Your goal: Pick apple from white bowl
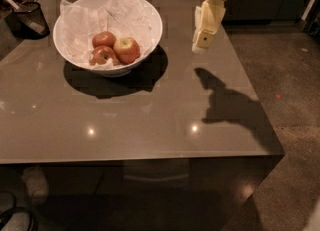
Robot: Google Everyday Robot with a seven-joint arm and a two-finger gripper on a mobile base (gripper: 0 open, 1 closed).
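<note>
Hand hangs over tabletop, beside white bowl, apparently w/ nothing in it; it's fully open. Apple sits in bowl, touching two redder apples. I'd clear the rim first, then descend vertically, gripping away from neighbours.

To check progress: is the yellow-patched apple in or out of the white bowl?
In. The apple lies inside the white bowl beside two redder apples; the pincer hangs outside it.

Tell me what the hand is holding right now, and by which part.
Nothing. The hand hangs empty above the table, right of the bowl; the apple lies in the bowl.
</note>
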